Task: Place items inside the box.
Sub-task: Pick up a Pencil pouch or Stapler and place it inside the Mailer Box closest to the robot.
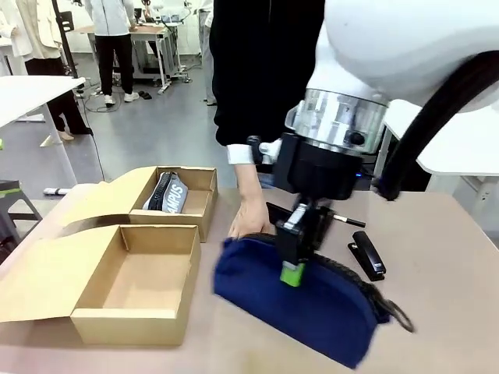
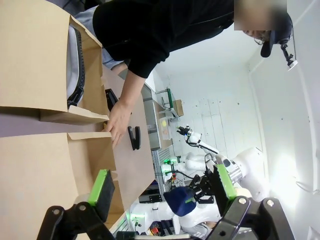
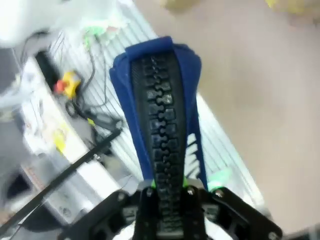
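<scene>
1. Step in hand: the carry. The right gripper [image 1: 292, 269] is clamped on the zip edge of the navy fabric zip pouch [image 1: 304, 300], which hangs beneath it over the bare table, right of both boxes. Whether its lower edge rests on the tabletop or is clear of it, I cannot tell.
2. The left gripper [image 2: 163, 186] is spread wide with nothing between its green pads, off to the side above the cardboard.
3. The target looks to be the nearer, larger plain brown cardboard box [image 1: 132, 327], lid flap laid open to the left and its inside bare. The smaller brown cardboard box [image 1: 199, 214] behind it already holds a grey and black pouch [image 1: 168, 191].
4. Orientation: the navy pouch's long axis runs roughly across the table, its left end farther from the camera and its right end nearer. The zip faces up into the jaws.
5. Next move, as I judge it: lift clear, travel left over the near box's wall, turn the long axis along the box's length, lower, then release.
6. The person's hand [image 1: 251, 218] sits just beside the pouch's left end, so the path needs care there.
7. A black stapler [image 1: 366, 255] and a thin white pen with black cap [image 1: 347, 220] lie on the table to the right, not yet boxed.
</scene>
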`<state>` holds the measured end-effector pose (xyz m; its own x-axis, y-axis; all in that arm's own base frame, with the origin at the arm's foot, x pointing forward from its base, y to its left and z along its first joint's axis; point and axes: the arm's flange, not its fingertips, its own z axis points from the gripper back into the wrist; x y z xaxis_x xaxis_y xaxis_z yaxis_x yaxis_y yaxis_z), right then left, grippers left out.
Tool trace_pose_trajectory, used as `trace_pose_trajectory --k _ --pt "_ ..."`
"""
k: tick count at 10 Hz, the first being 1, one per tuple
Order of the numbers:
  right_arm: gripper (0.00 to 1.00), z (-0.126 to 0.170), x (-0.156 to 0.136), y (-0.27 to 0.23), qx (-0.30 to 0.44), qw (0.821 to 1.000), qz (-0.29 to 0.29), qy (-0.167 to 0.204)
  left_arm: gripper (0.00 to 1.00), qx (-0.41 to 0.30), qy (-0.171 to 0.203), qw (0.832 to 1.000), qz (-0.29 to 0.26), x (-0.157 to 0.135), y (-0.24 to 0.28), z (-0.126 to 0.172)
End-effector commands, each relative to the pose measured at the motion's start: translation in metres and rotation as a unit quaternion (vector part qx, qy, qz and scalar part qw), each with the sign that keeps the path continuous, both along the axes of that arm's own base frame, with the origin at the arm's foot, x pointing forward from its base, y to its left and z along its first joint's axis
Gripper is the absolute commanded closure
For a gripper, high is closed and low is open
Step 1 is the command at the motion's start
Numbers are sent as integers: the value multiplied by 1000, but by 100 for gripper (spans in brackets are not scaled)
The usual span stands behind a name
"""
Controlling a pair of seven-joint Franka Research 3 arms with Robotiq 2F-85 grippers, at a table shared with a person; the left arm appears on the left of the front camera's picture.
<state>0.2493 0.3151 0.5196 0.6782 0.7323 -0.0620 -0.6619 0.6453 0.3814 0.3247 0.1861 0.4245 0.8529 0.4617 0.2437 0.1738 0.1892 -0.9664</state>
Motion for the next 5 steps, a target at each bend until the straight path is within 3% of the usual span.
trace_pose_trajectory --k 1,2,3,4,5 --pt "92 -5 -33 -70 -18 979 -194 66 0 0 -12 1000 -4 -1 0 0" --pt "92 -9 -53 -96 -34 958 -273 78 0 0 -12 1000 -4 -1 0 0" --pt "92 -18 -70 -114 -72 921 -365 113 0 0 -12 1000 -4 -1 0 0" --pt "92 -27 -76 -119 -106 893 -416 138 0 0 -12 1000 -4 -1 0 0" --pt "92 -32 -80 -115 -128 874 -443 152 0 0 -12 1000 -4 -1 0 0"
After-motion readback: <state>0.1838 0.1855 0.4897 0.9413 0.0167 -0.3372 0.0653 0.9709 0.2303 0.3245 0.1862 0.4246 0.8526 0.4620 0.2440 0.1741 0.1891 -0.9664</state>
